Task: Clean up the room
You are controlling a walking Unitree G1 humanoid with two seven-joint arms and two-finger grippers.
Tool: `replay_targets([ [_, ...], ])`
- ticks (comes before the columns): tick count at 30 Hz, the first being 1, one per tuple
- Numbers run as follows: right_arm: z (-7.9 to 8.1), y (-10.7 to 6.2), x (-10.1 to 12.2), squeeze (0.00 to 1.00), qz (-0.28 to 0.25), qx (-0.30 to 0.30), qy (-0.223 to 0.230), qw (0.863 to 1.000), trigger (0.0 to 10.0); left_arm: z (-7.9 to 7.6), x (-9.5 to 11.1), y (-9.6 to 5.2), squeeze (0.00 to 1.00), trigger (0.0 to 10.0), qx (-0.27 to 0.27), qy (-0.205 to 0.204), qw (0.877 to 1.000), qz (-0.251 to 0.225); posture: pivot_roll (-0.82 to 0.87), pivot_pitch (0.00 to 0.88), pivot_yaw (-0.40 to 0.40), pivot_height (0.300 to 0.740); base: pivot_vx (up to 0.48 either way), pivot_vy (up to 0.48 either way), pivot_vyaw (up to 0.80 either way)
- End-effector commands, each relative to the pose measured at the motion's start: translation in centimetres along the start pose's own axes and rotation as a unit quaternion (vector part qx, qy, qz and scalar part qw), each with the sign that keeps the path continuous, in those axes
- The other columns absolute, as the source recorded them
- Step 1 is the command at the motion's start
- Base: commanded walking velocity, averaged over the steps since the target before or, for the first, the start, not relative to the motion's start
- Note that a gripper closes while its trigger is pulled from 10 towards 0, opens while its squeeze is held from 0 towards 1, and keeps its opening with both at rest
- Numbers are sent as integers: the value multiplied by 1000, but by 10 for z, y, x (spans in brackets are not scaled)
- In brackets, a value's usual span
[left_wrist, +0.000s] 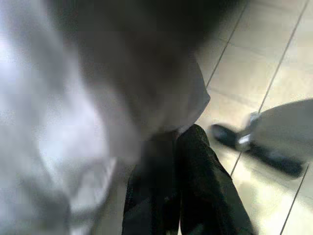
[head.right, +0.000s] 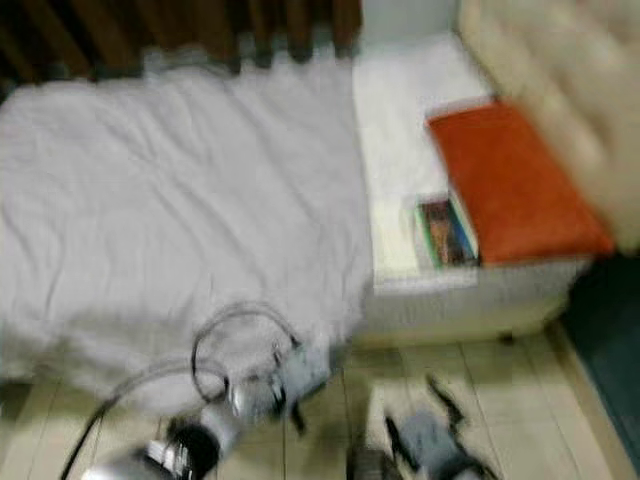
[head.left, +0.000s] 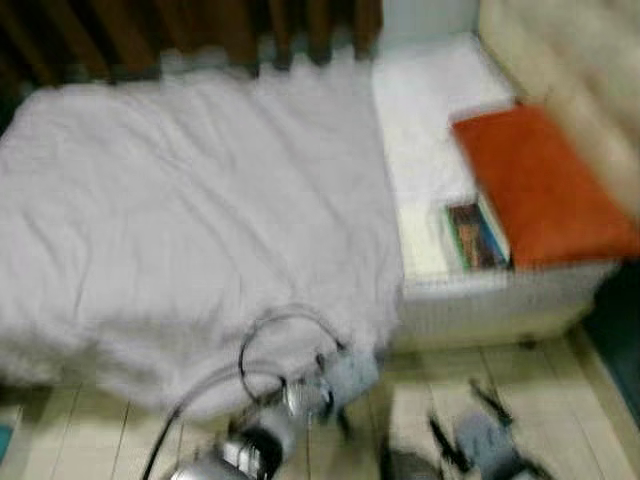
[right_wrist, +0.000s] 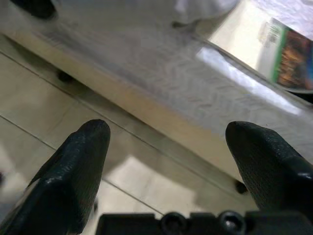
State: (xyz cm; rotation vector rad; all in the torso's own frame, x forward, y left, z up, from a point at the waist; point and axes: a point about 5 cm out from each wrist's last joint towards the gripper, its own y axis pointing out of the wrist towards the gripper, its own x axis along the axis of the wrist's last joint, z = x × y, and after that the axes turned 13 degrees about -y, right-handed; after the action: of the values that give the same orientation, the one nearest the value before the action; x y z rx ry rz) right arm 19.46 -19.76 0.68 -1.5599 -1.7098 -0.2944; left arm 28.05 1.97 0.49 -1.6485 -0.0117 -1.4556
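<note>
From the head views, a rumpled white duvet (head.left: pixel 190 220) covers the bed (head.left: pixel 480 310), an orange cushion (head.left: pixel 540 185) and a book (head.left: pixel 473 235) lying on the bare mattress beside it (all blurred). The left wrist view shows the left hand (left_wrist: pixel 178 191) clenched, fingers together beside the duvet's hanging edge. The right wrist view shows the right hand (right_wrist: pixel 168 161) released, fingers wide apart above the tiled floor (right_wrist: pixel 58 117).

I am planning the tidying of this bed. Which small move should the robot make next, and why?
Probably raise the right gripper toward the books beside the orange cushion. Its fingers are open and empty, low over the tiled floor and facing the bed's side. The books lie loose on the bare mattress, beyond the grey blanket. The left gripper hangs by the blanket's edge.
</note>
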Motion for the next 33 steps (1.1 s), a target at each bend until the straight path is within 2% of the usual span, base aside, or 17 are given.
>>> replay_targets([
  [1,2,3,6,0,-13,9,-7,1000,10000,-96,17,19,0,10000,-126,-15,992,0,-324,239,129,740,0,0,0],
  [5,5,5,10,0,-21,16,-10,1000,10000,-106,11,18,0,10000,-130,-13,991,16,-333,246,126,740,0,0,0],
  [9,10,4,14,0,-32,28,-22,999,10000,-118,14,19,0,10000,-140,-34,989,10,-350,256,116,740,0,0,0],
  [10,11,3,15,0,-33,31,-22,999,10000,-122,20,20,1000,10000,-148,-60,987,-2,-358,261,109,740,0,0,0],
  [11,12,2,15,0,-35,34,-27,998,10000,-127,38,21,1000,10000,-148,-90,984,-35,-358,261,109,740,0,0,0],
  [14,9,1,13,0,-31,29,-29,999,10000,-125,54,22,1000,10000,-146,-114,980,-69,-354,255,108,740,0,0,0],
  [17,-3,5,10,0,-18,-6,3,1000,10000,-96,69,21,1000,10000,-123,-163,971,-121,-321,228,118,740,0,0,0],
  [18,-3,5,10,0,-18,-6,3,1000,10000,-96,69,21,1000,10000,-123,-163,971,-121,-321,228,118,740,0,0,0],
  [19,-10,10,9,0,-5,-31,43,999,10000,-61,62,16,1000,10000,-80,-190,967,-149,-279,183,129,740,0,0,0],
  [21,-10,10,9,0,-5,-31,43,999,10000,-61,62,16,1000,10000,-80,-190,967,-149,-279,183,129,740,0,0,0],
  [22,-12,12,9,0,-1,-39,60,997,10000,-48,58,13,1000,10000,-62,-199,965,-158,-279,183,129,740,0,0,0],
  [23,-22,16,12,0,0,-73,104,992,10000,0,38,-6,1000,10000,16,-224,953,-203,-235,120,130,740,0,0,0],
  [24,-22,16,12,0,0,-73,104,992,10000,0,38,-6,1000,10000,16,-224,953,-203,-235,120,130,740,0,0,0],
  [26,-32,18,14,0,-4,-104,137,985,10000,37,20,-30,1000,10000,84,-244,937,-235,-218,94,128,740,0,0,0],
  [27,-32,18,14,0,-4,-104,137,985,10000,37,20,-30,1000,10000,84,-244,937,-235,-218,94,128,740,0,0,0],
  [28,-46,18,15,0,-11,-138,155,978,10000,62,-1,-57,1000,10000,165,-270,915,-251,-146,20,112,740,0,0,0],
  [33,-57,23,17,0,-20,-162,171,972,10000,75,-19,-77,1000,10000,223,-282,898,-253,-113,0,96,740,0,0,-170],
])
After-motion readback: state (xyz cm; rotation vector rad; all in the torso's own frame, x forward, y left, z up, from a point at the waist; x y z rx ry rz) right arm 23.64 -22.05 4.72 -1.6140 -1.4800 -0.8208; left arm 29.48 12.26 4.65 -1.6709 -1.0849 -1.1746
